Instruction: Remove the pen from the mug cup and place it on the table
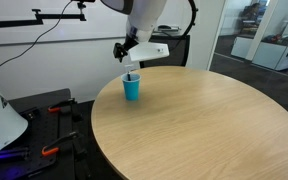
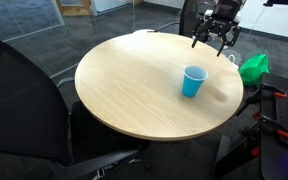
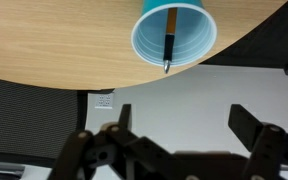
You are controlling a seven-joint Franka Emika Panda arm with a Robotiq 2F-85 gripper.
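- Round tan wood-grain table (image 1: 204, 120), smooth-topped. Where is the pen?
- The pen (image 3: 169, 40), a thin reddish-brown stick, stands inside the glossy blue tapered mug cup (image 3: 196, 38). In the wrist view its length runs from 12 to 6 o'clock.
- And the gripper?
- The gripper (image 3: 184, 130) hangs above, jaws spread wide and empty. The cup lies at 12 o'clock from them.

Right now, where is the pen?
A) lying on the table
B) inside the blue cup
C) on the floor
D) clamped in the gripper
B: the wrist view shows the pen leaning inside the mug cup, with the gripper open and empty.
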